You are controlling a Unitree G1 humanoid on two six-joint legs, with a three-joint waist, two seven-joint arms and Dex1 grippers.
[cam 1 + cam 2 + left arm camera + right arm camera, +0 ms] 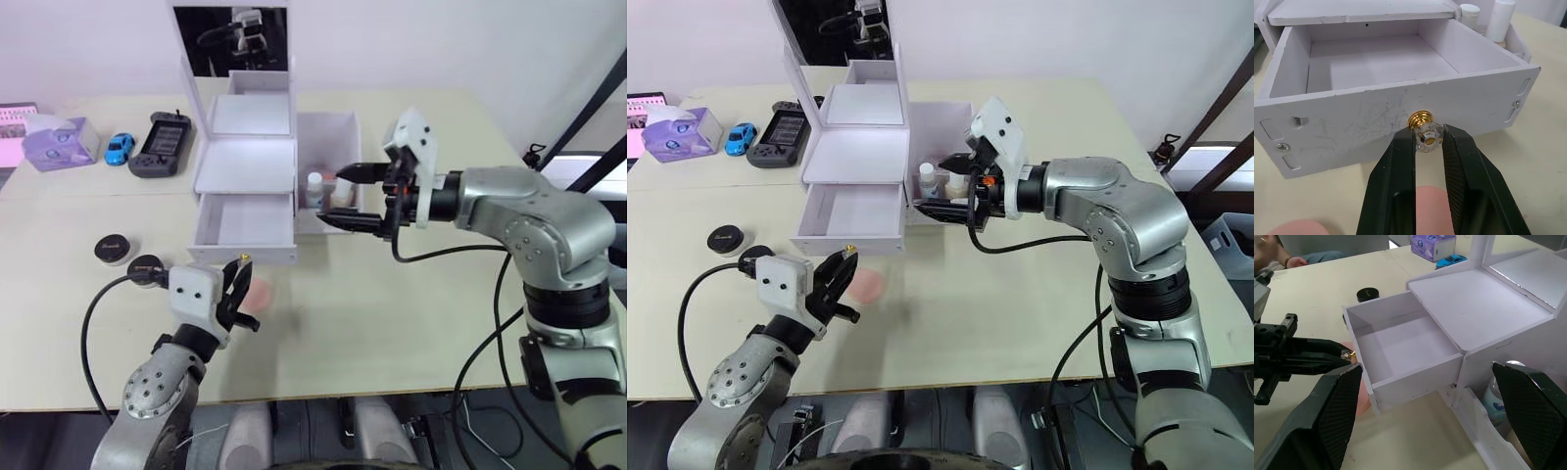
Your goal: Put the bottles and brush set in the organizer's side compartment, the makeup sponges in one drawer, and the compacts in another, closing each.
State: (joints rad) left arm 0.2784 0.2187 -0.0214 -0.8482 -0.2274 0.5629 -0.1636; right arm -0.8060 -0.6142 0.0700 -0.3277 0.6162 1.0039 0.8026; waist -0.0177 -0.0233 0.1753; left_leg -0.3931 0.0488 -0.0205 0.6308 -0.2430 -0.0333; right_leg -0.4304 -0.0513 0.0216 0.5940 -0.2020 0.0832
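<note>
left eye view: the organizer (245, 166) stands mid-table with one drawer (245, 223) pulled out and empty. the side compartment (345, 132) at its 3 o'clock side holds two bottles (315, 188). two compacts (116, 249) lie at the drawer's 9 o'clock. one makeup sponge (257, 296) shows, pink, at the drawer's 6 o'clock, partly behind the left gripper (242, 290). the right gripper (355, 197) hangs over the side compartment, fingers spread wide, holding nothing.

left wrist view: the left gripper's two fingers (1396, 181) flank the drawer's one gold knob (1422, 128); they appear closed on it, though contact is hard to confirm. two white caps show behind the drawer. two pink patches lie below the fingers.

right wrist view: the drawer is empty; one bottle sits in the compartment.
</note>
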